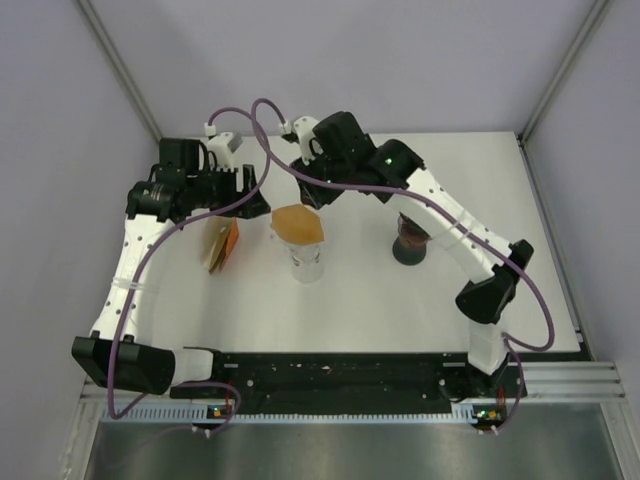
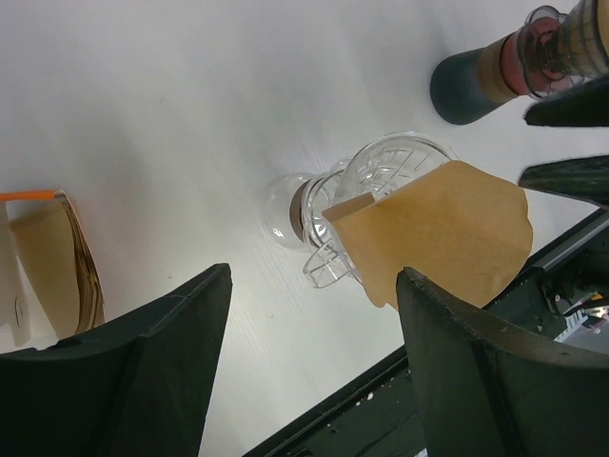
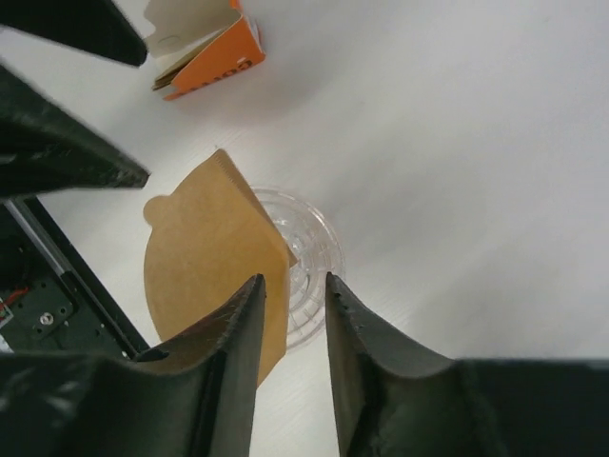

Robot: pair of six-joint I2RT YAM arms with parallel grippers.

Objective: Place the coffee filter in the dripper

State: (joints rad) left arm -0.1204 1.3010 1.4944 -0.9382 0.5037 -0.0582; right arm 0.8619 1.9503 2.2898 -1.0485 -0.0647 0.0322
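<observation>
- Left gripper [image 1: 248, 190] is seen from above with its fingers spread wide and nothing between them. The right gripper [image 1: 310, 195] hangs just behind the glass dripper [image 1: 307, 262].
- From above, a brown paper coffee filter [image 1: 298, 225] lies flat and unopened across the dripper's mouth. It is tilted on the rim rather than seated inside, and its long axis runs left to right.
- From the left wrist, the filter's rounded edge is seen just beside one dark right finger. A folded seam, the dripper's ribbed cone and a dark-based container [image 2: 471, 81] are also shown.
- From the right wrist, the fingers stand narrowly apart and grip nothing. A small tab is shown on the filter, whose pointed corner is directed toward the orange filter box [image 3: 205, 52].
</observation>
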